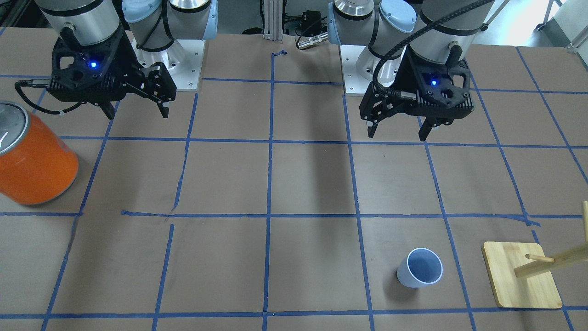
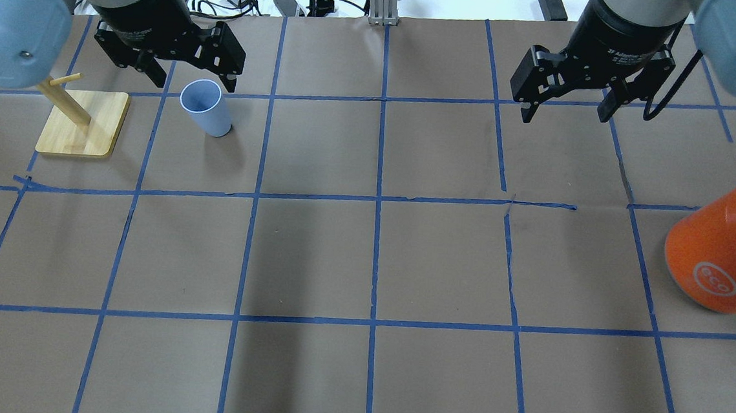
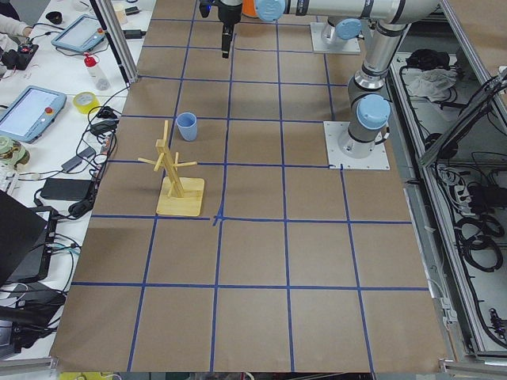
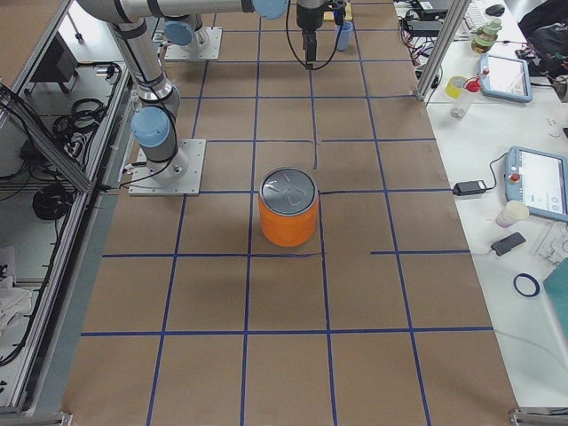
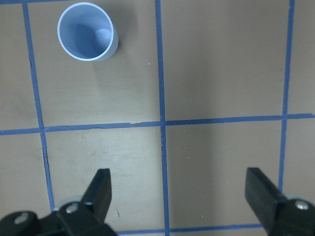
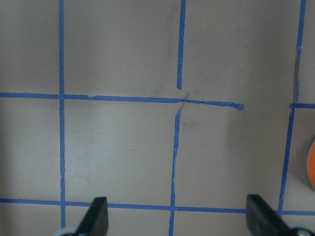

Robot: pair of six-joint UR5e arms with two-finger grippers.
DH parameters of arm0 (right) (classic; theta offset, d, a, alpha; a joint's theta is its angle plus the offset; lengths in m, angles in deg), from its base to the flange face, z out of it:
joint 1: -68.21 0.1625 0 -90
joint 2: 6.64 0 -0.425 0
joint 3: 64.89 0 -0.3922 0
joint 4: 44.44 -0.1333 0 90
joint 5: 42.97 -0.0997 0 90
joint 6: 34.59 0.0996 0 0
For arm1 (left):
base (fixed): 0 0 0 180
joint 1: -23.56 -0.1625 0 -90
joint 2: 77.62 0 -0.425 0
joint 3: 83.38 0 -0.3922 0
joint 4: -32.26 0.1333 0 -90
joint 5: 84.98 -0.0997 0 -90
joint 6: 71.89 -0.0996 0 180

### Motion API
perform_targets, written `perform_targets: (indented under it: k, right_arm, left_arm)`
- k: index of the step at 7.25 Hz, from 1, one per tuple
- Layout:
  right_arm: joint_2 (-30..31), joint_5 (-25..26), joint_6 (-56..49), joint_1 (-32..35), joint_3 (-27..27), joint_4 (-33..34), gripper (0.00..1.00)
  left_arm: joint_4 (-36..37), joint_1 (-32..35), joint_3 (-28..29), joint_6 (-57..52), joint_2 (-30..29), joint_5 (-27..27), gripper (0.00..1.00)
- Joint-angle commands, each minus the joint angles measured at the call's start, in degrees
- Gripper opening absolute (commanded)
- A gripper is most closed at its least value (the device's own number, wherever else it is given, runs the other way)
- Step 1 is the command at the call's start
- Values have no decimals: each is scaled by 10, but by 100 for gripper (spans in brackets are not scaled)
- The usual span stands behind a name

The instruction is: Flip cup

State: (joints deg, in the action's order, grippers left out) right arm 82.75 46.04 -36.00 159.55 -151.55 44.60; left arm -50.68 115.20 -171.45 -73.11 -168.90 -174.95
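Observation:
The cup (image 1: 420, 267) is a small pale blue tumbler standing upright, mouth up, on the brown table. It also shows in the overhead view (image 2: 205, 106), the exterior left view (image 3: 186, 125) and at the top left of the left wrist view (image 5: 87, 31). My left gripper (image 1: 396, 133) is open and empty, raised above the table on the robot's side of the cup; in the left wrist view (image 5: 180, 191) its jaws stand wide apart. My right gripper (image 1: 138, 112) is open and empty, raised over bare table far from the cup, as the right wrist view (image 6: 178, 216) shows.
A large orange can (image 2: 721, 257) with a silver lid stands at the table's right end. A wooden peg stand (image 2: 82, 122) on a square base stands just left of the cup. Blue tape lines grid the table.

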Motion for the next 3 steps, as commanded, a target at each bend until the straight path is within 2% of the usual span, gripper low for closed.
perform_targets:
  k: [1,3]
  right_arm:
    - [0,0,0,1,0,0,100]
    - [0,0,0,1,0,0,100]
  left_arm:
    - [-6,-2,-13,0,15,-2,100]
    - [-11,-1,-20,0,21,-16,100]
